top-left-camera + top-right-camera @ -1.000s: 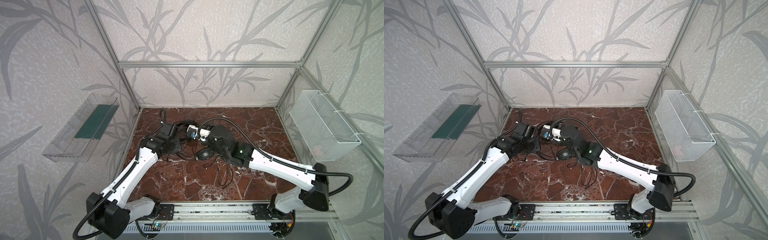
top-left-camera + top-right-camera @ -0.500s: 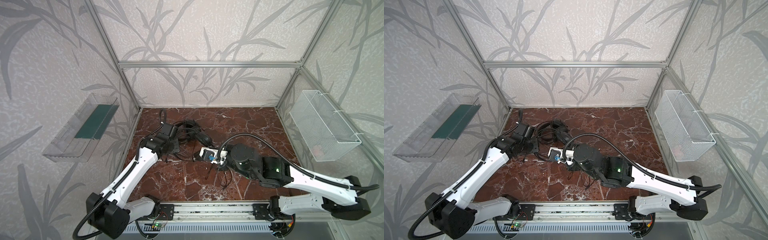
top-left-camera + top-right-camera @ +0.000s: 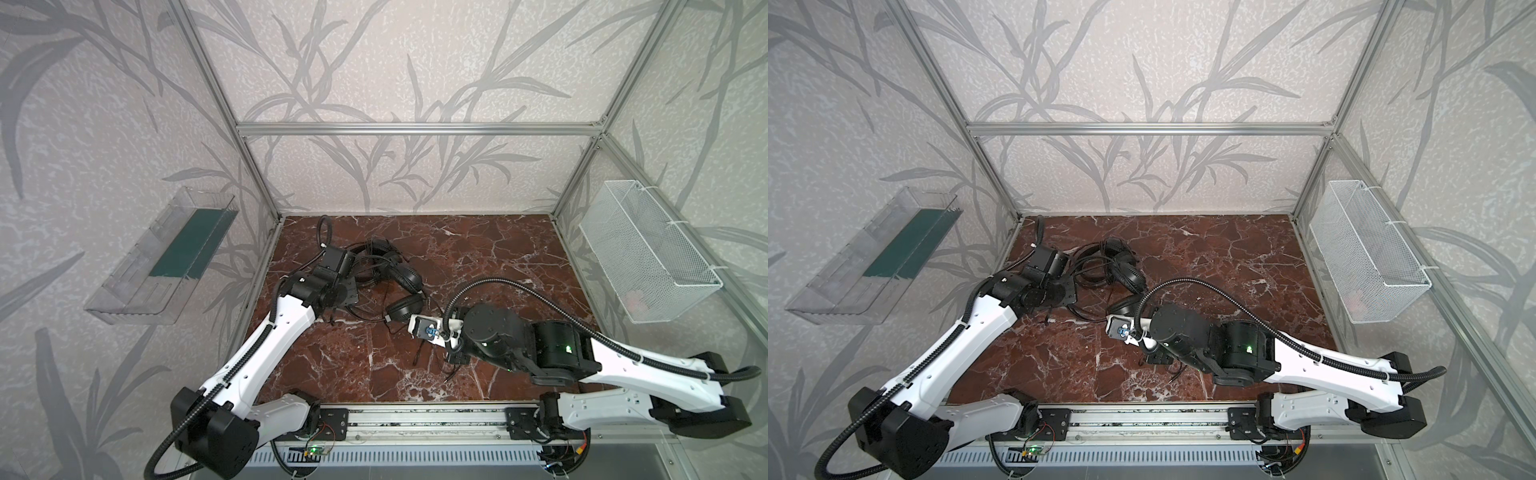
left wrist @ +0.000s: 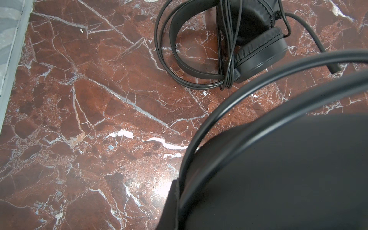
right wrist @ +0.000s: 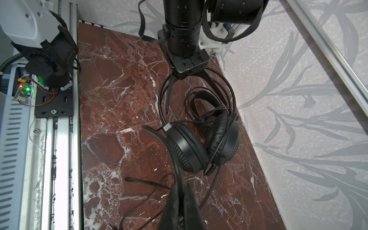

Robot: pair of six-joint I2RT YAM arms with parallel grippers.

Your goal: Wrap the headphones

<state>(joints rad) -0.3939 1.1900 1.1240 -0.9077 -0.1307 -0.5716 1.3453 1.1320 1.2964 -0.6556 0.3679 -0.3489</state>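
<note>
Headphones [image 3: 405, 291], black over-ear with thin wire headband, lie rear-left on the red marble tabletop [image 3: 478, 257], left gripper [image 5: 188, 79] apparently clamping the headband, right gripper [image 5: 182, 201] pinching their thin black cable [image 5: 175, 159]; winding comes next.

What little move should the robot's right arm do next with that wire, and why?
Probably swing the right tool around the headphones to lay on one loop. It is shut on the thin cable, and more of the cable lies loose on the marble floor, so this pair does not look wrapped yet.
</note>
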